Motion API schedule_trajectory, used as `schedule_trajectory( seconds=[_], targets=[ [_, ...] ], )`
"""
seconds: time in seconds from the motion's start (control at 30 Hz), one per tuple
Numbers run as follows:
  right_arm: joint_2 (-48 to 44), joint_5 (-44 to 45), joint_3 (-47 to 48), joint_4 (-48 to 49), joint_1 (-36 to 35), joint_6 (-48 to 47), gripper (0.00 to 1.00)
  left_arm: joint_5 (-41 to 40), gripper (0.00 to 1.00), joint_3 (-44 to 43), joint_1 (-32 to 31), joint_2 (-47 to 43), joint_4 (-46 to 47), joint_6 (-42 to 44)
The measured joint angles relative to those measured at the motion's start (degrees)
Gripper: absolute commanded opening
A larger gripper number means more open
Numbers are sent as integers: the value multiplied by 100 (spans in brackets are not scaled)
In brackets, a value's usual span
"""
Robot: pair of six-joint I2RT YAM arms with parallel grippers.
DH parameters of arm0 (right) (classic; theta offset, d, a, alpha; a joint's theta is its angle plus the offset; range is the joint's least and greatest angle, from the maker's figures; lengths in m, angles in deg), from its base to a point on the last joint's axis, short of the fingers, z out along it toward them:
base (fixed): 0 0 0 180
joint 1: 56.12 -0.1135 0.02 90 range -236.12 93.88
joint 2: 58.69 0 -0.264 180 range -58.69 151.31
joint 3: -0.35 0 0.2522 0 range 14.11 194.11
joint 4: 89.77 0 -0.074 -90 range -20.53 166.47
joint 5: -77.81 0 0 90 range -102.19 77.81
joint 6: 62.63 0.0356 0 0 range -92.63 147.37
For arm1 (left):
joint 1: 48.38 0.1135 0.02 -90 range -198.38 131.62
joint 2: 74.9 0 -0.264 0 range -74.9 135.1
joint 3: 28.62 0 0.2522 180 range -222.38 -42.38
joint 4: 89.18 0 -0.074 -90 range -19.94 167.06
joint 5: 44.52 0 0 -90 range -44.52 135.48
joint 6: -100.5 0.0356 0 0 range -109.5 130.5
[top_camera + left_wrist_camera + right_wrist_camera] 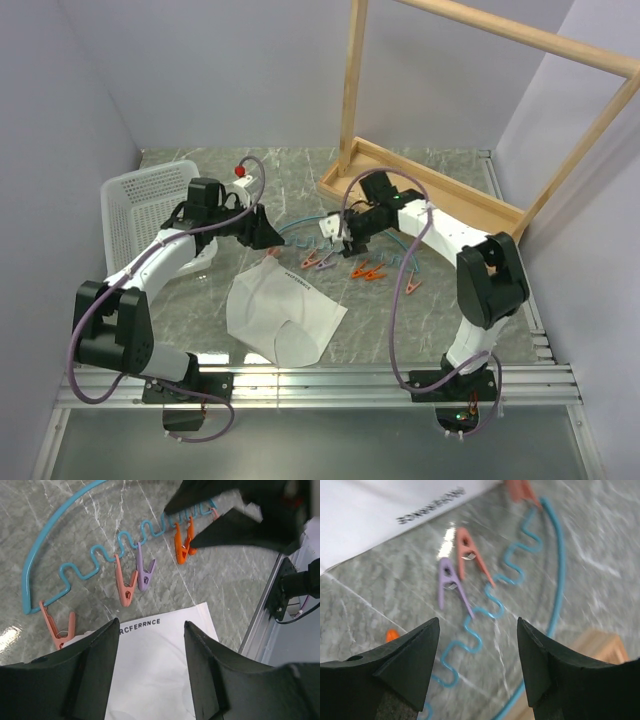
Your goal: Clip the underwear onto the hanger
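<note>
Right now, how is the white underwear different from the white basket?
The underwear is solid cloth lying flat; the basket is a grid of holes with raised walls. The underwear lies front and centre; the basket sits at the far left. The underwear's band has dark letters; the basket shows none. Both are white.

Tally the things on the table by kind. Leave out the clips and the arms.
basket: 1
underwear: 1
hanger: 1
wooden rack: 1
Total: 4
</note>
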State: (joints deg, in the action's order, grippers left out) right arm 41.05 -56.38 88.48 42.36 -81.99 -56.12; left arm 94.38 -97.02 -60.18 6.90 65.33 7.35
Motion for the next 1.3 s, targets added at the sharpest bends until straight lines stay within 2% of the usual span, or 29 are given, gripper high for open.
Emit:
schedule_trajectory(
  seconds=[0.17, 0.33, 0.83, 1.03, 1.3],
  targets=[
    [382, 103, 20, -446, -382, -1113, 68, 66, 60, 33, 98, -55, 83, -168],
    [662, 264, 33, -581, -586, -1537, 68, 116, 60, 33, 160, -55, 98, -225],
    [1464, 1047, 699, -868, -588, -1661, 62, 232, 60, 101, 162, -52, 94, -203],
    [1497, 1311, 732, -979, -614, -1668, 58, 247, 60, 101, 170, -44, 101, -201],
    [1550, 1447, 828, -1056, -675, -1569, 59, 247, 60, 101, 219, -15, 96, -192]
  ],
)
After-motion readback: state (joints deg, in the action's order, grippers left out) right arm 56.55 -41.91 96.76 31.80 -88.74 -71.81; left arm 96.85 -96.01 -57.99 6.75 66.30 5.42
